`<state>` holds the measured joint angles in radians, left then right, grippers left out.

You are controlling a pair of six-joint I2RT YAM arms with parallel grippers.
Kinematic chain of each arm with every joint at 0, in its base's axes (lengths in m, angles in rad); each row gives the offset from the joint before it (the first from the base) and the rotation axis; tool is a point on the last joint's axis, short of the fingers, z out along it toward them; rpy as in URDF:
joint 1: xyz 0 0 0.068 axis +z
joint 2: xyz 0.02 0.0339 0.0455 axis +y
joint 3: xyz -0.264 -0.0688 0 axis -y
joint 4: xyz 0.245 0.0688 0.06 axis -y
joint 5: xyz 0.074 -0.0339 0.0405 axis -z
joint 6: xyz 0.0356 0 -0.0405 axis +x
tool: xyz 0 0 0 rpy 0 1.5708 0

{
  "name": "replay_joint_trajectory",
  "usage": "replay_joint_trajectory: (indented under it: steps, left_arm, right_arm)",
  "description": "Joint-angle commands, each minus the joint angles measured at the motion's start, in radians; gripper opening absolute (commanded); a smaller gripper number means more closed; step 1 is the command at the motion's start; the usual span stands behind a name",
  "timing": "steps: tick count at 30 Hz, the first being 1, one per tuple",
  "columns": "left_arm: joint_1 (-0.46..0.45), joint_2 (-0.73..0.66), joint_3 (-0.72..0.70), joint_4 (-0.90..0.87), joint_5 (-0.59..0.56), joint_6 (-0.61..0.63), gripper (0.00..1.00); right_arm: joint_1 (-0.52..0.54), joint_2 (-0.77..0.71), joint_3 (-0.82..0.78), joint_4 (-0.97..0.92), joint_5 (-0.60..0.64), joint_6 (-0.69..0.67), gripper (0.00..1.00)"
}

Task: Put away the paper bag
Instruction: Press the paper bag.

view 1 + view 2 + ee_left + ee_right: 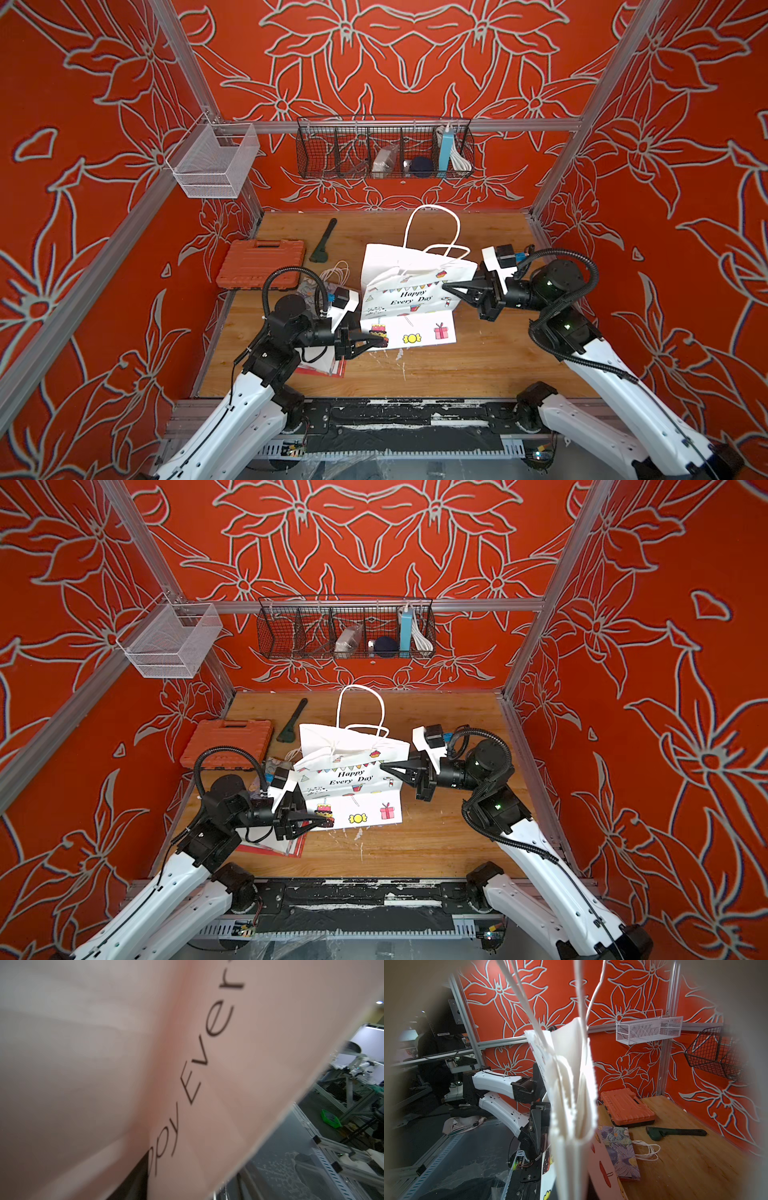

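A white mesh basket (pixel 212 162) hangs on the left wall. Below it, an orange tool case (pixel 262 266) lies at the left rear of the tabletop (pixel 478 365), with a dark green tool (pixel 322 245) just beside it. A flat floral-print bag (pixel 620 1151) with white cord handles lies in front of the case, partly under the left arm, and a red folder (pixel 332 368) shows beneath that arm.

The left pincer (pixel 382 338) reaches the near left corner of the paper bag (pixel 415 270), at the printed cake. Whether it is clenched on the paper cannot be told. The left wrist view is nearly filled by the bag's lettered face (pixel 228 1084).

The paper bag hangs over mid-tabletop, partly folded. Its bottom flap, bearing the cake, candy and gift prints, hangs above the wood. Its upper panel, reading "Happy Every Day", is raised, with the cord handles pointing toward the back wall.

On that wall hangs a black wire basket (pixel 384 149) with several compartments. The items inside are too small to name.

The right pincer (pixel 446 286) is clenched on the bag's right edge. The right wrist view shows the folded edge (pixel 571 1084) running out from between its blurred fingers.
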<state>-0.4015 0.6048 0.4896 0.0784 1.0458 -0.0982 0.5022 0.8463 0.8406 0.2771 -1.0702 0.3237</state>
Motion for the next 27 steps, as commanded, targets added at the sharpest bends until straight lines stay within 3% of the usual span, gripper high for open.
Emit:
replay_joint_trajectory:
  steps: [1,4,9,11,21,27]
  left_arm:
    - [-0.023,-0.017,0.003,0.071,0.08,0.004,0.55]
    - [-0.023,-0.032,0.019,0.014,-0.003,0.061,0.59]
    - [-0.023,-0.074,0.061,-0.159,-0.295,0.197,0.64]
    - [-0.023,-0.082,0.065,-0.174,-0.333,0.216,0.64]
    - [-0.023,0.048,0.061,0.075,0.011,0.039,0.53]
    - [-0.023,0.063,0.088,0.126,0.079,-0.005,0.43]
  right_arm:
    - [0.004,0.014,0.026,0.099,-0.054,0.055,0.0]
    - [0.004,0.007,0.039,0.019,-0.06,0.007,0.0]
    - [0.003,-0.068,0.088,-0.339,0.015,-0.237,0.0]
    - [0.004,-0.085,0.097,-0.409,0.033,-0.273,0.0]
    - [0.01,-0.031,0.031,-0.151,-0.058,-0.093,0.0]
    - [0.011,-0.041,0.0,-0.174,-0.06,-0.107,0.0]
